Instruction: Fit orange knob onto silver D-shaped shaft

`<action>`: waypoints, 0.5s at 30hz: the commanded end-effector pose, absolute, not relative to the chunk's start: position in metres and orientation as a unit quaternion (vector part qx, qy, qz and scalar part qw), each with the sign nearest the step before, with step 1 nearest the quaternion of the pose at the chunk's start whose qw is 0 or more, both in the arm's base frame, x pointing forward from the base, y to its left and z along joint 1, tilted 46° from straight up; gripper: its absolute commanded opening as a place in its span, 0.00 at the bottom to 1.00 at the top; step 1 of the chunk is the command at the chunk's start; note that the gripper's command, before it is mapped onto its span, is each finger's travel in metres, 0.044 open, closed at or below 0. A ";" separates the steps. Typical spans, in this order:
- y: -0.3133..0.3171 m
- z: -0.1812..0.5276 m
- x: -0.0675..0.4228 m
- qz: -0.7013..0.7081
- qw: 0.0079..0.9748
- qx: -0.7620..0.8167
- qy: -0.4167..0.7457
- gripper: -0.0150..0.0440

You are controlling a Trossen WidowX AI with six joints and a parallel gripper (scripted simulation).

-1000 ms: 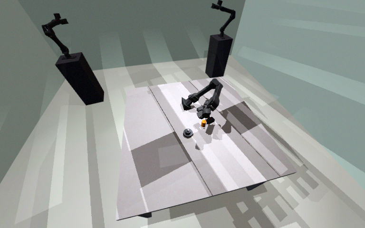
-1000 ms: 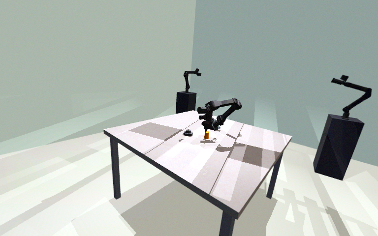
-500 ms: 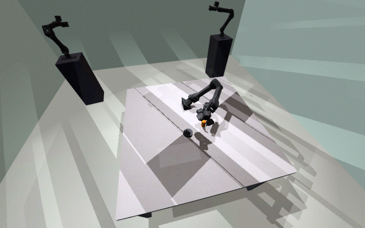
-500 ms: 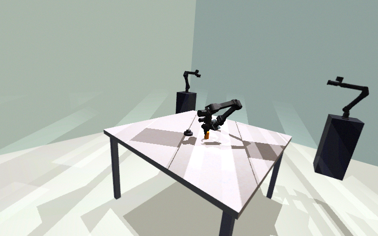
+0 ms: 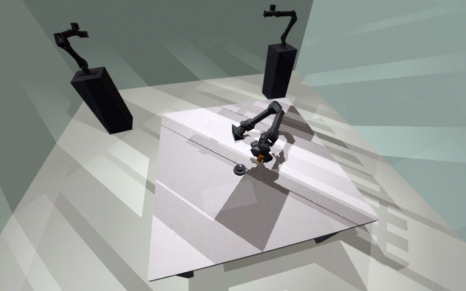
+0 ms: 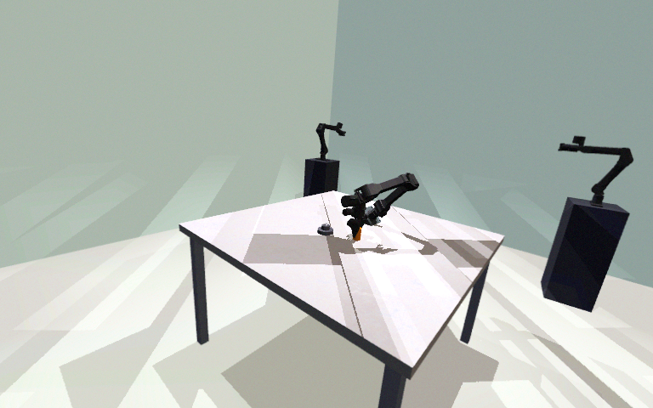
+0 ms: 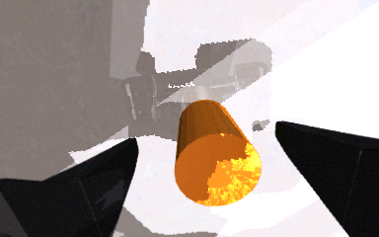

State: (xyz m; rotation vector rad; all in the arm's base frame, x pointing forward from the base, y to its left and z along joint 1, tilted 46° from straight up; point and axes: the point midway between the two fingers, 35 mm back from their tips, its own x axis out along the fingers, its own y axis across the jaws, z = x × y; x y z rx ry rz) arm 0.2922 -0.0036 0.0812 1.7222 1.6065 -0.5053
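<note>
The orange knob (image 5: 260,158) (image 6: 358,234) (image 7: 217,170) is a plain cylinder standing on the table, its round top facing the wrist camera. Its underside and hole are hidden. My gripper (image 5: 263,157) (image 6: 355,234) (image 7: 205,136) is open and low at the knob. In the wrist view one finger is on each side of the knob, with a gap on both sides. The dark round pedestal (image 5: 239,173) (image 6: 325,232) stands to the left of the knob in the top and exterior views, apart from it. A small silver shaft (image 5: 239,166) (image 6: 326,225) stands up from its middle; its flat side is too small to tell.
The arm's base (image 5: 236,132) stands on the table (image 5: 185,219) (image 6: 288,250) behind the gripper in the top view. Two other arms stand on dark pillars (image 5: 102,102) (image 5: 278,71) off the table. Hard shadows and bright bands cross the table top.
</note>
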 end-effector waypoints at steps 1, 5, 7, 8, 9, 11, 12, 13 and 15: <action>0.003 0.077 0.292 -0.195 0.354 0.669 0.623 1.00; 0.007 0.073 0.292 -0.194 0.354 0.670 0.624 1.00; 0.009 0.071 0.292 -0.194 0.353 0.670 0.624 1.00; 0.010 0.071 0.292 -0.194 0.353 0.670 0.624 1.00; 0.010 0.070 0.292 -0.194 0.353 0.670 0.624 1.00; 0.010 0.070 0.292 -0.194 0.353 0.670 0.624 0.91; 0.010 0.070 0.292 -0.194 0.353 0.670 0.624 0.87; 0.010 0.070 0.292 -0.194 0.353 0.670 0.624 0.82; 0.010 0.070 0.292 -0.194 0.353 0.670 0.624 0.73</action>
